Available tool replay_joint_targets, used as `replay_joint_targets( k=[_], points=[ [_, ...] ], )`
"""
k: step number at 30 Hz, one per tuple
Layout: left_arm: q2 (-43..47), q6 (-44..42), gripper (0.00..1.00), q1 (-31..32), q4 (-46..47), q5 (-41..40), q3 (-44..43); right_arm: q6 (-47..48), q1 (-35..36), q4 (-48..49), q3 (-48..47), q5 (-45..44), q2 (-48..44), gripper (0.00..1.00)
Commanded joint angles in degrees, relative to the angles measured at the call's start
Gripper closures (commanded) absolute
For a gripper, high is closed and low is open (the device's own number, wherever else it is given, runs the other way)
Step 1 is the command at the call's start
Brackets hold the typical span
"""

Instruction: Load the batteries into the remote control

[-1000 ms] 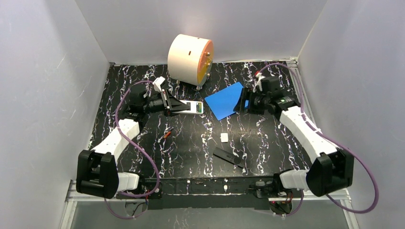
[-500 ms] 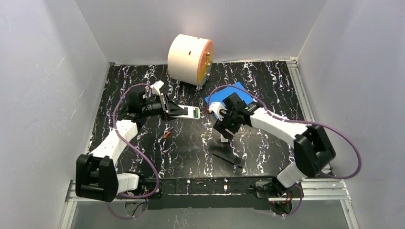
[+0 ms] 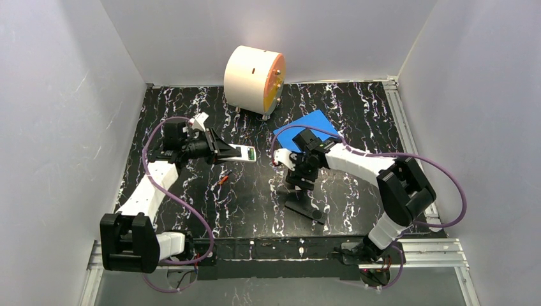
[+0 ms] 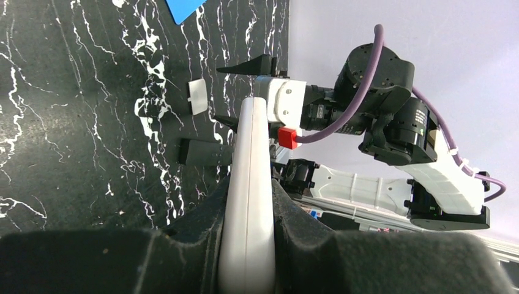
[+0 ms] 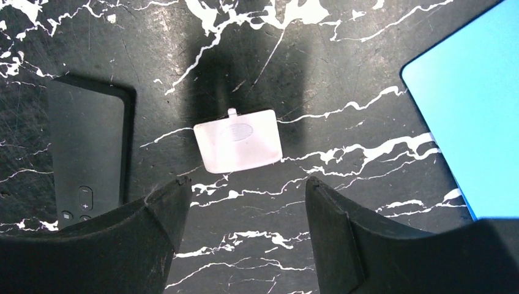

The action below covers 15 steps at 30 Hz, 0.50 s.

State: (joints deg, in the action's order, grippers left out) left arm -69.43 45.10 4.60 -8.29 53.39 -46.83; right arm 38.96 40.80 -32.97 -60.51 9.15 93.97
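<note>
Batteries [image 3: 222, 179] lie near left claw [image 3: 228, 152] gripping remote [image 3: 246, 153].

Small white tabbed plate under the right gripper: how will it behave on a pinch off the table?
The white plate looks thin and lies flat on the table, so the open right gripper probably gets little edge to grab; it may skid instead of lifting. It looks like rigid plastic, likely very light, so it should not flop. Being flat, it should not roll.
</note>
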Motion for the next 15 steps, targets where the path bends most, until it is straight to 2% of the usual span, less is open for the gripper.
replay_joint_targets(
  k=[1,15],
  points=[
    [1.2,-1.2,1.00,-1.5,-1.1,1.3,0.1,2.9,1.1,2.6,1.6,-0.5,0.2,0.24],
    [0.4,-0.1,1.00,-3.1,0.9,2.4,0.3,3.1,1.8,9.5,4.7,-2.1,3.6,0.27]
  ],
)
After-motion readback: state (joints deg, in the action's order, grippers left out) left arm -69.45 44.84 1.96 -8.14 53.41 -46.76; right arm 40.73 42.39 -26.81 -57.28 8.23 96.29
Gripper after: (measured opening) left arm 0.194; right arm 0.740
